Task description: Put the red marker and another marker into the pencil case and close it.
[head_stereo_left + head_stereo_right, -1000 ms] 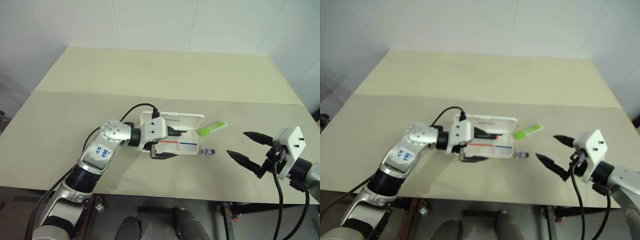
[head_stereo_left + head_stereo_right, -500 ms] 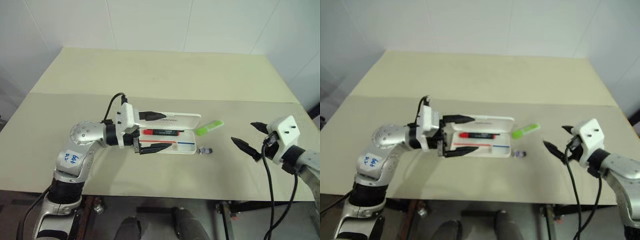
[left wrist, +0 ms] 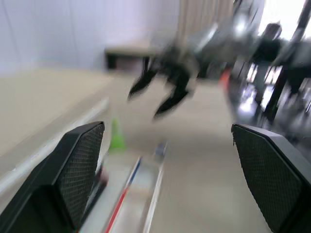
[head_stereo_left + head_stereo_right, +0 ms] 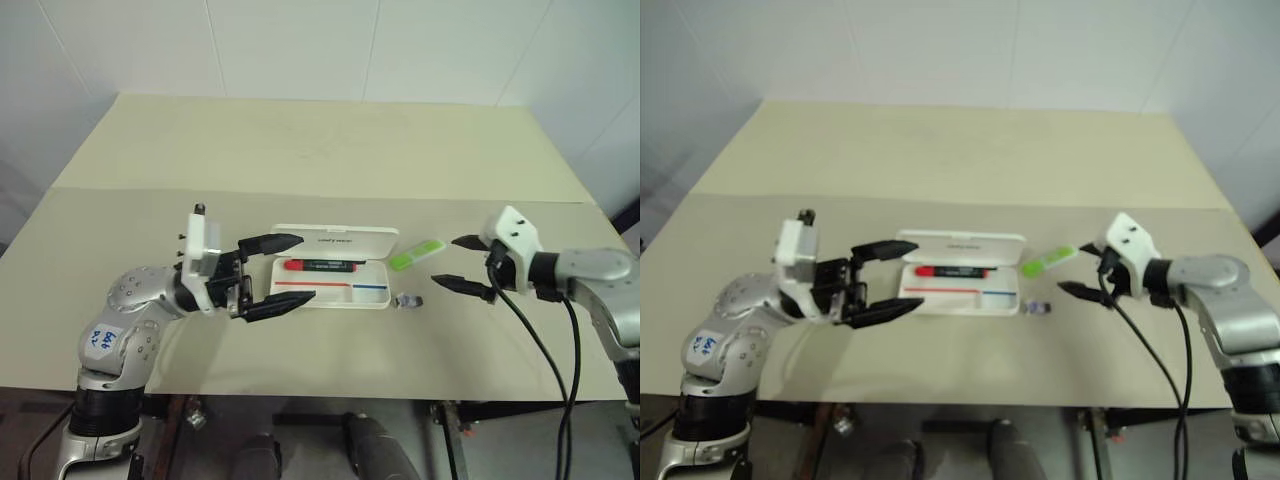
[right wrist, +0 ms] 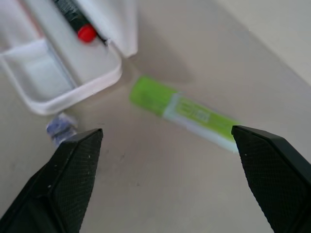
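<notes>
The pencil case [image 4: 378, 241] lies open in the middle of the table, lid flat behind the tray. The red marker [image 4: 322, 266] rests in the tray's rear part, red end to the left. Just left of the case, my left gripper [image 4: 306, 266] hovers open and empty, fingertips pointing right over the case's left end. Another marker, the light-green highlighter [image 4: 418, 254], lies on the table to the right of the case. My right gripper [image 4: 443, 261] is open and empty close to the right of the highlighter [image 5: 187, 111], not touching it.
A small grey-purple object [image 4: 408, 300] sits on the table at the tray's front right corner. A thin red and blue line [image 4: 340, 285] runs along the tray's front part. Bare tabletop [image 4: 320, 150] stretches behind the case and in front of it.
My left gripper has drawn back to the left from over the case, uncovering the red marker in the tray. My right gripper has come in toward the green highlighter and turned inward.
</notes>
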Controlling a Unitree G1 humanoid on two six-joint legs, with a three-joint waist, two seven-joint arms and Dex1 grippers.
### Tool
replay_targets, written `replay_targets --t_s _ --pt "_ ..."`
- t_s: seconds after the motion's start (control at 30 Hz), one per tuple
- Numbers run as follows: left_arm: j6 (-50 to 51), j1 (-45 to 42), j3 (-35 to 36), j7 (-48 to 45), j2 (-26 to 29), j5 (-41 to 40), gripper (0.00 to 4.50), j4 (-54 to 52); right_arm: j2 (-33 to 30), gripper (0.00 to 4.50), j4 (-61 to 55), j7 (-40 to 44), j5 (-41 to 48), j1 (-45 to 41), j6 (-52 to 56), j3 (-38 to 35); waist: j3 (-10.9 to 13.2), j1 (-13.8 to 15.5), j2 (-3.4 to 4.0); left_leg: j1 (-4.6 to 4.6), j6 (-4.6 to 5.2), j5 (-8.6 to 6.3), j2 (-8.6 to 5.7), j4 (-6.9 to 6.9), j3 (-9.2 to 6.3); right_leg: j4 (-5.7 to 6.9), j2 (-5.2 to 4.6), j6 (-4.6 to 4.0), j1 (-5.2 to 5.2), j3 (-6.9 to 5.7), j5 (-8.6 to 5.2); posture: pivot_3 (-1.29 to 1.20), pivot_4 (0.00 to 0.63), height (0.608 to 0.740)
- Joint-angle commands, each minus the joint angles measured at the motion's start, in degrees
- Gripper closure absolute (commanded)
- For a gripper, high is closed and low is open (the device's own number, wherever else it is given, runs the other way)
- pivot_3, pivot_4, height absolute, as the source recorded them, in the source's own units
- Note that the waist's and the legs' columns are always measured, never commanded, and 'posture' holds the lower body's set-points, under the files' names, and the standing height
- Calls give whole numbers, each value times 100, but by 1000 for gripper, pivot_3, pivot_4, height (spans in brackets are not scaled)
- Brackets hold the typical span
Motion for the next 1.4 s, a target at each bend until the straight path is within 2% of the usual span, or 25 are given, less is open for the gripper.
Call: replay_targets --t_s 0.03,0.3,0.63,0.93,1.33,1.4 --pt "-108 32 62 -157 231 -59 30 -67 -67 0 523 592 -293 -426 -439 275 2 -4 3 0 0 0 -1 -1 -1 0 0 -1 0 0 -1 0 150 740" --pt "-522 100 317 -1168 830 -193 30 408 604 0 3172 1593 -1587 -2426 -2230 1383 14 -171 21 2 -2 -2 1 -4 12 -4 -1 -4 -3 1 2 0 150 740" --pt "-550 160 513 -1033 1032 -224 30 393 1479 0 5653 1792 -2557 -3919 -3664 1727 19 -198 29 -12 -6 -3 5 -20 -2 6 -13 -13 -25 -15 -3 0 150 740" --pt "-446 463 698 -697 1062 -373 30 -68 1992 0 6863 1487 -3449 -4409 -4160 2015 22 -263 36 -16 -8 -3 5 -21 -6 23 -15 -20 -36 -22 -7 0 150 740" --pt "-349 800 928 -330 1135 -569 30 -554 2347 0 7324 926 -3801 -4562 -3955 1969 22 -376 34 18 -16 5 -3 7 -12 67 -9 -23 -9 -20 -8 0 150 740" --pt "-331 851 982 -246 1152 -596 0 -645 2490 393 7387 773 -3819 -4585 -3813 1943 20 -398 28 49 -16 4 -3 6 -12 62 -8 -24 22 -17 -9 0 150 740"
